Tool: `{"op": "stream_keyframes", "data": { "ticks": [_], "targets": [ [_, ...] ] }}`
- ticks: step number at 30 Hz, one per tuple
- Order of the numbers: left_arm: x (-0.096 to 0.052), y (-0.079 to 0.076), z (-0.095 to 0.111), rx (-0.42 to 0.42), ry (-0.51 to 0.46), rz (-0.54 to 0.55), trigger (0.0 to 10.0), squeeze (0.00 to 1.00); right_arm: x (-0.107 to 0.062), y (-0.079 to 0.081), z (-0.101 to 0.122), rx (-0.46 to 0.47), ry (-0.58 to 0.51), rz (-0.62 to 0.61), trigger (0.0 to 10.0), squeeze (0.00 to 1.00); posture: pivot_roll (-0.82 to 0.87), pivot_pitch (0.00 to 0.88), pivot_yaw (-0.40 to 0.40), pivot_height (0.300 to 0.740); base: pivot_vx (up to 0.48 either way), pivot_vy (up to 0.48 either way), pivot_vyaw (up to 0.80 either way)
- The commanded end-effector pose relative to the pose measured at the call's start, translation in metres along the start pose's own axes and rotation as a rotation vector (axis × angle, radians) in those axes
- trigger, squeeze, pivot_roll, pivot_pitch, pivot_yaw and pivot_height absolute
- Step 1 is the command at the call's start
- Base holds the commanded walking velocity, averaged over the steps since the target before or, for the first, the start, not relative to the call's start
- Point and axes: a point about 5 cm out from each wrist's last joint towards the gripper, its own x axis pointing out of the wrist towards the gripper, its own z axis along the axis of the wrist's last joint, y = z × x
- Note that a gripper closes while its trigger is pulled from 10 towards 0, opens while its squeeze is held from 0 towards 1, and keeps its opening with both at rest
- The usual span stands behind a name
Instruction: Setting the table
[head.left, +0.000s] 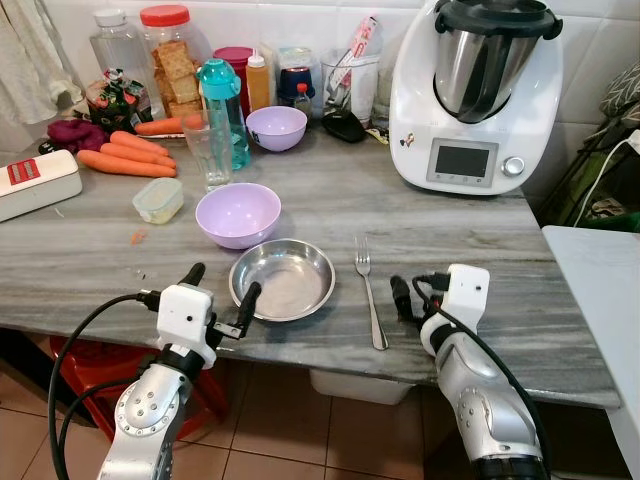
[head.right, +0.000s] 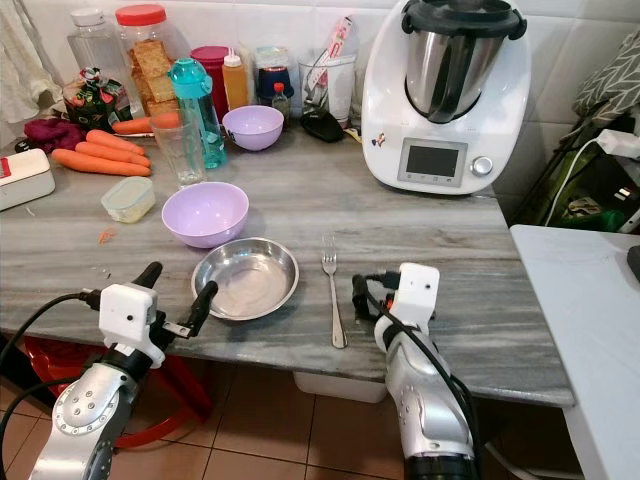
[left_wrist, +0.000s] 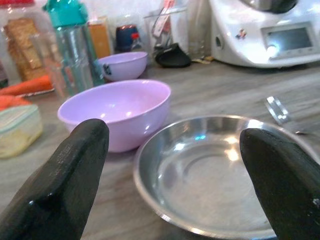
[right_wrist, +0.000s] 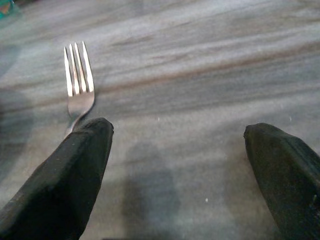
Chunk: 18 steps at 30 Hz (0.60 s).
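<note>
The left end effector (head.left: 222, 296) hangs at the near edge of the grey stone tabletop (head.left: 90, 255) with its 2 black fingers (left_wrist: 65, 175) spread wide and nothing between them; 1 fingertip sits just at the near-left rim of the steel plate (head.left: 283, 279), the other out to the left of it. Straight ahead of this end effector, just beyond the plate and touching or nearly touching its far rim, stands a lilac bowl (head.left: 238, 214), and farther on a second, smaller lilac bowl (head.left: 276, 127) sits near a clear glass (head.left: 209, 149) and a teal bottle (head.left: 224, 110). The right end effector (right_wrist: 180, 170) is low over the tabletop, its fingers also spread apart and empty. The fork (head.left: 368, 289) lies just to its left, between it and the plate, tines pointing away from the robot. Well ahead of the right end effector stands a white kitchen machine (head.left: 470, 95).
</note>
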Motion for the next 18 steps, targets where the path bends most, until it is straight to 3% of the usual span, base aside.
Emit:
{"op": "stream_keyframes", "data": {
  "ticks": [1, 8, 12, 13, 14, 15, 17, 18],
  "targets": [
    [-0.001, -0.002, 0.004, 0.014, -0.013, -0.016, 10.0, 0.0, -0.003, 0.001, 0.007, -0.016, -0.033, -0.002, 10.0, 1.0, -0.02, 0.0, 0.0, 0.74, 0.0, 0.0, 0.0],
    [0.001, -0.004, 0.006, 0.024, -0.006, 0.032, 10.0, 0.0, -0.016, -0.015, 0.022, -0.125, -0.163, -0.049, 10.0, 1.0, -0.02, 0.0, 0.0, 0.74, 0.0, 0.0, 0.0],
    [0.003, -0.004, 0.004, 0.07, 0.014, 0.096, 10.0, 0.0, -0.031, -0.028, 0.029, -0.172, -0.245, -0.09, 10.0, 1.0, -0.04, 0.0, 0.014, 0.74, 0.0, 0.0, 0.0],
    [0.003, -0.004, 0.003, 0.08, 0.022, 0.113, 10.0, 0.0, -0.035, -0.031, 0.031, -0.165, -0.265, -0.096, 10.0, 0.85, -0.04, 0.0, 0.017, 0.74, 0.0, 0.0, 0.0],
    [0.003, -0.003, 0.003, 0.09, 0.022, 0.122, 10.0, 0.0, -0.039, -0.032, 0.034, -0.174, -0.289, -0.1, 10.0, 0.55, -0.04, 0.0, 0.017, 0.74, 0.0, 0.0, 0.0],
    [0.004, -0.003, 0.004, 0.087, 0.019, 0.121, 10.0, 0.0, -0.041, -0.031, 0.035, -0.18, -0.305, -0.099, 10.0, 0.15, -0.04, 0.0, 0.012, 0.74, 0.0, 0.0, 0.0],
    [0.005, -0.002, 0.005, 0.084, 0.018, 0.119, 10.0, 0.0, -0.041, -0.031, 0.036, -0.182, -0.311, -0.098, 10.0, 0.15, -0.04, 0.0, 0.012, 0.74, 0.0, 0.0, 0.0],
    [0.005, -0.001, 0.004, 0.092, 0.019, 0.12, 10.0, 0.0, -0.041, -0.029, 0.035, -0.194, -0.314, -0.092, 10.0, 0.0, -0.03, 0.0, 0.011, 0.74, 0.0, 0.0, 0.0]
  ]
}}
